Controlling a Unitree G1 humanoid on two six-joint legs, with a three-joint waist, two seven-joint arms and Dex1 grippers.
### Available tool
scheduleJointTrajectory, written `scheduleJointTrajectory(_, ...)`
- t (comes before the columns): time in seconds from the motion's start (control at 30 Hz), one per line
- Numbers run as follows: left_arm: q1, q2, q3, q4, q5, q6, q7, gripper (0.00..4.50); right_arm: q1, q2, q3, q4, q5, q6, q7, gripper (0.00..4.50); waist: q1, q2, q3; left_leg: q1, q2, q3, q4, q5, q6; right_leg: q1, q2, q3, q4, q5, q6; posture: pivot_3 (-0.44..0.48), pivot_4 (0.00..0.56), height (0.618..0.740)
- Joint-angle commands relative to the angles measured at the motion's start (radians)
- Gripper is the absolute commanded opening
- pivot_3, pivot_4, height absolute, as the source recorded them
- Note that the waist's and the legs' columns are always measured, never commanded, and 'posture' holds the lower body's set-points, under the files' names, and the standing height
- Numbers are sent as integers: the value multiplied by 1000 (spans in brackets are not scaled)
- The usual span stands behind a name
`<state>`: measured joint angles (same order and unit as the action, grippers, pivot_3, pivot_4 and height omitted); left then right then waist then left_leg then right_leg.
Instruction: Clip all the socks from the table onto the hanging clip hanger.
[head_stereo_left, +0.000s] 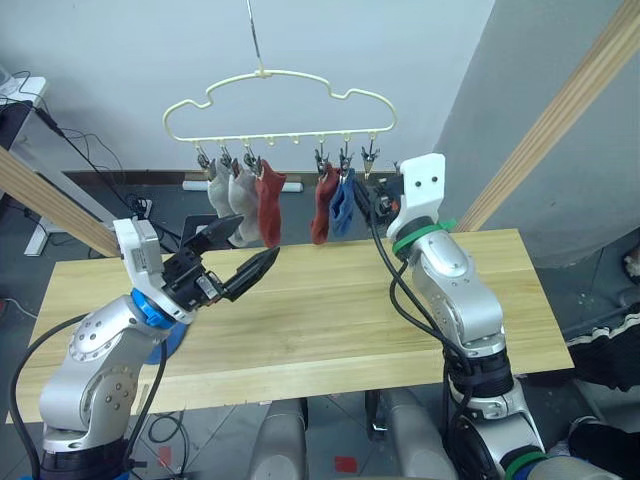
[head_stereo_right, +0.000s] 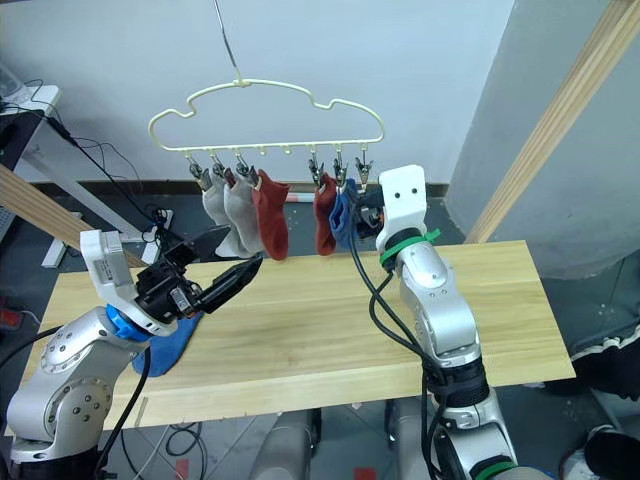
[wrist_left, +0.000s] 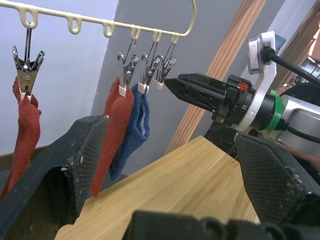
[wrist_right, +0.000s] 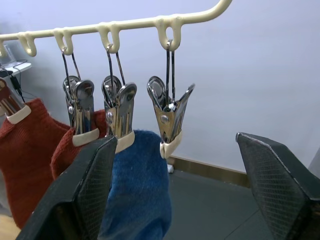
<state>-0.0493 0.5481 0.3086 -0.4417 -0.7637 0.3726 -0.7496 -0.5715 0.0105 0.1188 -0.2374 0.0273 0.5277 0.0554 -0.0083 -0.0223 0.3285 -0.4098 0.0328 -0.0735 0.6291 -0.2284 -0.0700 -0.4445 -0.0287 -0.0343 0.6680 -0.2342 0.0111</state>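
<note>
Left gripper (head_stereo_left: 243, 249) wide open, empty, above table (head_stereo_left: 330, 320) near left edge; blue sock (head_stereo_right: 172, 342) lies under arm. Clip hanger (head_stereo_left: 280, 104) holds five socks. Right gripper (wrist_right: 172, 190) part open, empty, beside last bare clip (wrist_right: 169, 117).

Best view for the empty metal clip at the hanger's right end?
Right wrist view: the empty metal clip hangs close and unblocked beside the clipped blue sock. The left wrist view shows it smaller. In the eye views it is tiny, beside the right tool.
</note>
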Motion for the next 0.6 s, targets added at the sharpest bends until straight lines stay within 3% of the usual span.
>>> scheduleJointTrajectory(0.03, 9, 11, 9, -51, -8, -5, 6, 4500, -27, 9, -2, -2, -28, -35, -31, 3969, 0, 0, 0, 0, 0, 0, 0, 0, 0, 0, 0, 0, -1, 0, 0, 72, 354, 740)
scheduleJointTrajectory(0.6, 32, 5, 2, -55, 4, -19, 13, 4500, -109, 46, -24, 96, -47, -60, -71, 3969, 3, 0, 0, -5, 0, -1, -1, 0, 0, -2, 0, -1, -5, 0, 0, 81, 348, 740)
